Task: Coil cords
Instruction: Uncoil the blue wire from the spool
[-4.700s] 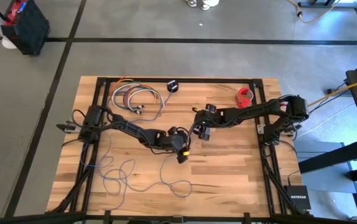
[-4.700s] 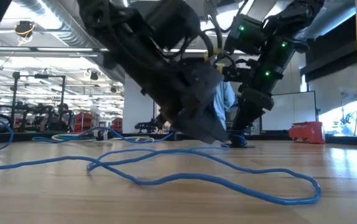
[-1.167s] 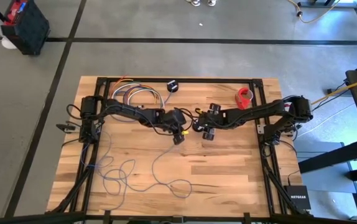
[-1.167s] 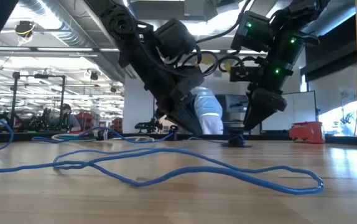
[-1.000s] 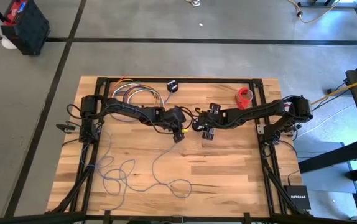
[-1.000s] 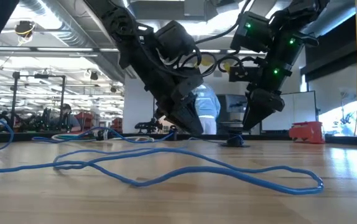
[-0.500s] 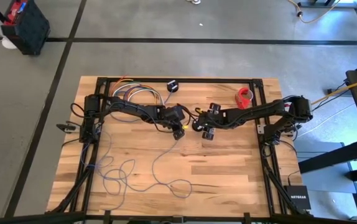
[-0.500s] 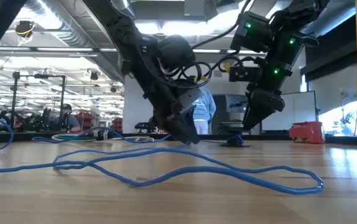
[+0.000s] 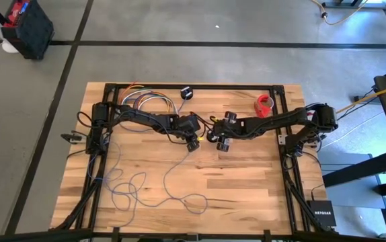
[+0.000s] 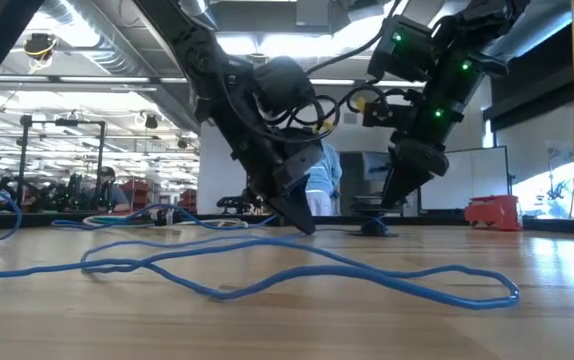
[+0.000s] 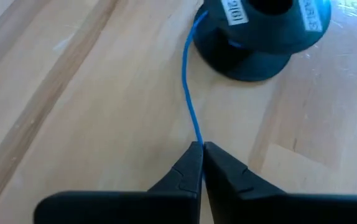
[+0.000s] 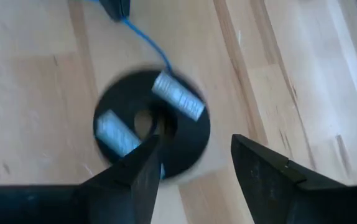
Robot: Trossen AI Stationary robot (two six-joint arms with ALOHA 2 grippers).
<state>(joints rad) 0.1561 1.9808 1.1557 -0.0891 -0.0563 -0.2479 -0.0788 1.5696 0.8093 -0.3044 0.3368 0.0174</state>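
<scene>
Two pincers met near the middle of my table (image 9: 247, 175). My left pincer (image 11: 201, 149) was closed, its fingertips pinching the thin blue cord (image 11: 190, 93) just short of the small black puck (image 11: 259, 34) in which the cord ended. The puck lay flat on the wood, white labels on its top, and the cord ran straight from my fingertips to its rim. My right pincer (image 12: 194, 165) hung right over that same puck (image 12: 152, 124), its two fingers about half open and gripping nothing. From above, the rest of the cord (image 9: 169, 181) trailed away from my left pincer (image 9: 194, 144) across the table in loose loops toward the near left corner. A bundle of other coloured cables (image 9: 146, 104) lay at the far left, and a red tape roll (image 9: 265, 103) sat at the far right.
</scene>
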